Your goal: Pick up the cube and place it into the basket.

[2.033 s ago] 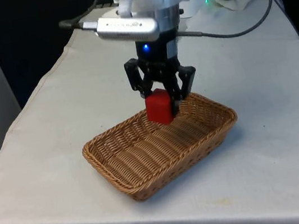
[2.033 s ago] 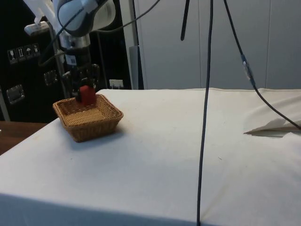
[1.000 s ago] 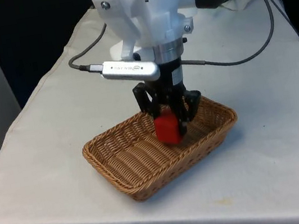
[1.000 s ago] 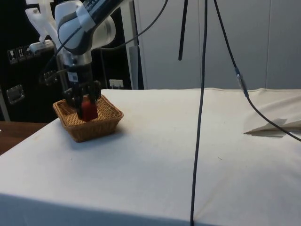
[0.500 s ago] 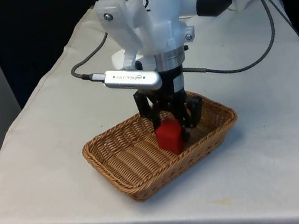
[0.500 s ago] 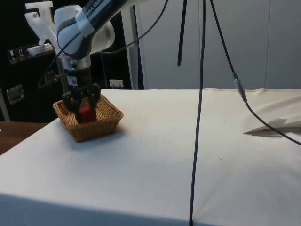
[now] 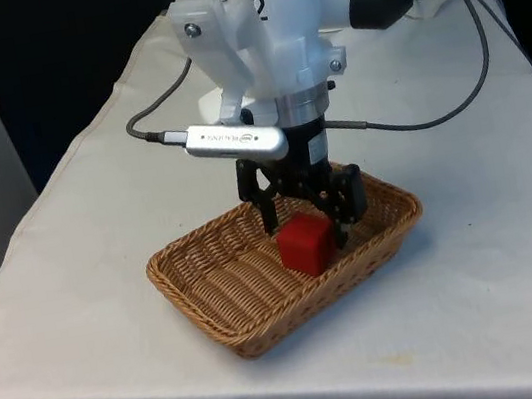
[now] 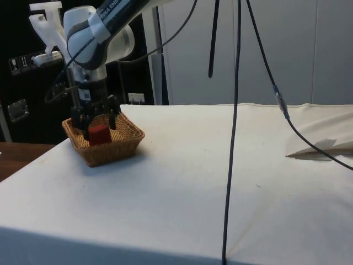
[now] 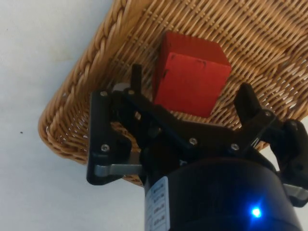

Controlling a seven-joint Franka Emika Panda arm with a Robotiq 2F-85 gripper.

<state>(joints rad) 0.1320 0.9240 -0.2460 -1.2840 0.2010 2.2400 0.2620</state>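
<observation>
A white cloth covers the bench (image 7: 517,251), which runs back toward black curtains at the top of the front view. Near the centre in that view sits an oblong woven wicker basket (image 7: 211,299), standing at the left of the side view (image 8: 105,152). The black two-finger gripper (image 7: 308,221) hangs over the basket's right half with its fingers spread apart. Between them, touching neither, the small red cube (image 7: 305,246) rests on the basket's floor (image 9: 192,77).
</observation>
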